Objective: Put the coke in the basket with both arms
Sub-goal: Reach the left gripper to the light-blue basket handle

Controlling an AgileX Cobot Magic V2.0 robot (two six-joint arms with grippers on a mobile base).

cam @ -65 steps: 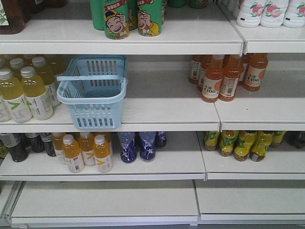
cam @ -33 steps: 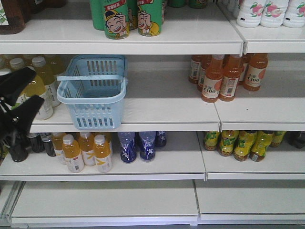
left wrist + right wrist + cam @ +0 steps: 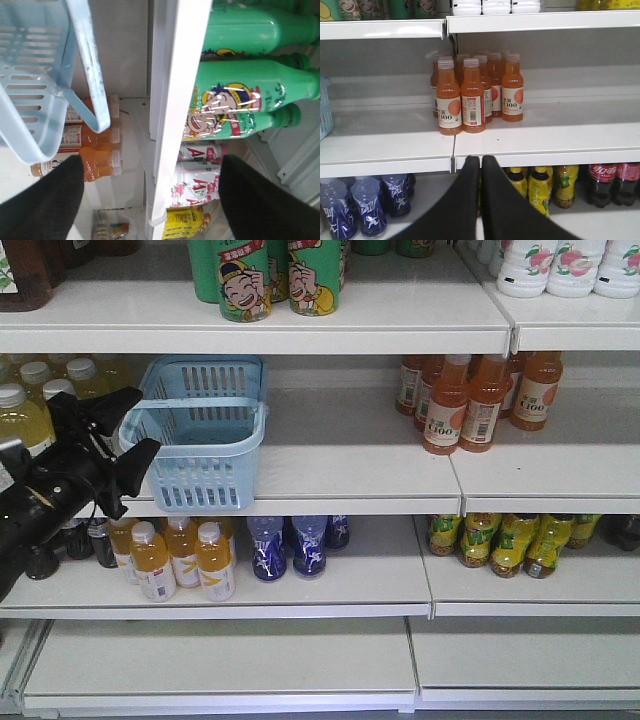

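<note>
The left gripper (image 3: pixel 142 422) is hovering at the front left corner of the light blue plastic shopping basket (image 3: pixel 205 465), its broad black jaws gaping wide. The lower jaw is overlapping the slotted wall, though I cannot tell if it is touching. The right gripper (image 3: pixel 480 162) is showing only in its own wrist view. It is hanging well right of the basket and lower than its base, jaws pressed flat together.

The basket itself is sitting at the front edge of the white middle shelf (image 3: pixel 340 490), its blue handle (image 3: pixel 195 402) lying across the rim. Pale yellow drink bottles with grey caps (image 3: pixel 25 420) are standing just left of the basket. Orange juice bottles with white caps (image 3: pixel 470 405) are standing well to its right, and green cartoon-faced bottles (image 3: pixel 245 280) are standing on the shelf above it.
</note>
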